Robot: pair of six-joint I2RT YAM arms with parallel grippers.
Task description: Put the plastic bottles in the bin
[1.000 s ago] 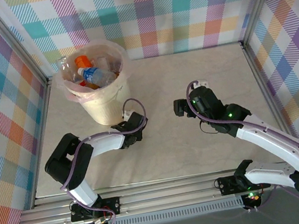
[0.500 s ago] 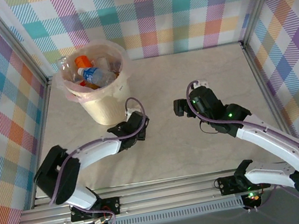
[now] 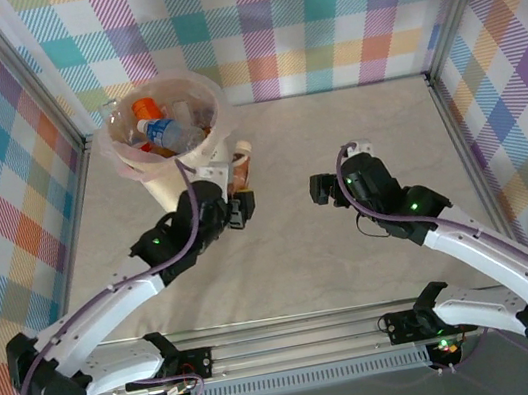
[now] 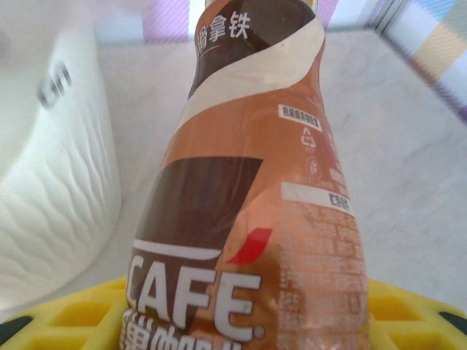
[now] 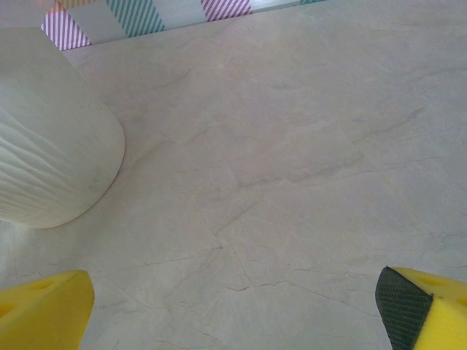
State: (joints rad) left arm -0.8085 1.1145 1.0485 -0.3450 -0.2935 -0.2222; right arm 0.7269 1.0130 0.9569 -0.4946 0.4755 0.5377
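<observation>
1. Left gripper (image 3: 238,200) pinches a brown bottle (image 4: 255,182), held just beside the bin (image 3: 206,167) wall.
2. Right gripper (image 3: 316,190) is spread wide over the bare table (image 5: 292,146), holding nothing.
3. Other bottles (image 3: 164,130) lie inside the bin.

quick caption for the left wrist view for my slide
Left hand closed on a brown coffee bottle beside the cream bin, pale marbled table behind.

Brown-labelled café bottle (image 4: 248,219) just beside cream bag-lined bin (image 3: 163,186), several bottles (image 3: 164,131) inside
</observation>
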